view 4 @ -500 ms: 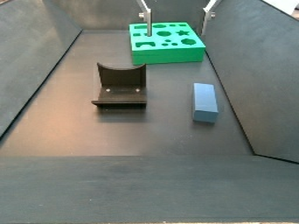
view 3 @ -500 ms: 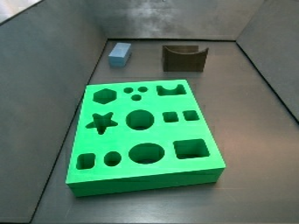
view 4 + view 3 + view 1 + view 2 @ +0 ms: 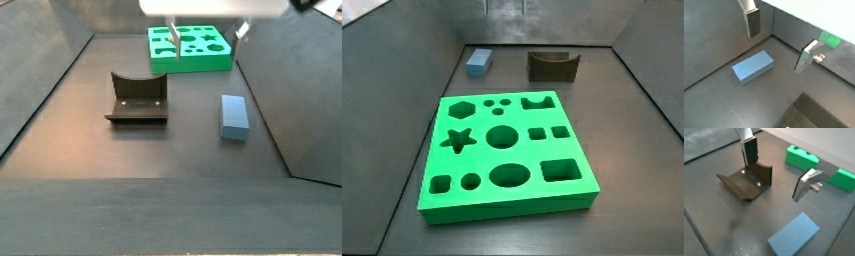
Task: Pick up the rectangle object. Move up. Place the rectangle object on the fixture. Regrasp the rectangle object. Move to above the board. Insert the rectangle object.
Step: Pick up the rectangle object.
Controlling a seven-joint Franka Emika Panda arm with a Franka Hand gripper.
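The rectangle object (image 3: 478, 63) is a light blue-grey block lying flat on the dark floor near a side wall, also seen as the block (image 3: 234, 116). The fixture (image 3: 136, 98), a dark notched block, stands beside it, a gap apart. The green board (image 3: 506, 150) with its cut-out holes lies further along the floor. My gripper (image 3: 209, 36) hangs open above the floor near the board's end, with nothing between its fingers. In the wrist views the rectangle object (image 3: 753, 67) and the fixture (image 3: 747, 182) lie below the open gripper (image 3: 777, 52), outside the finger gap.
Grey walls enclose the floor on the sides, and the rectangle object lies close to one wall (image 3: 274, 90). A corner of the board (image 3: 811, 160) shows beyond the fingers (image 3: 751, 153).
In the side view the gripper has come lower and nearer: its white hand body now shows above the board where only fingertips showed before. The block, fixture and board have not moved.
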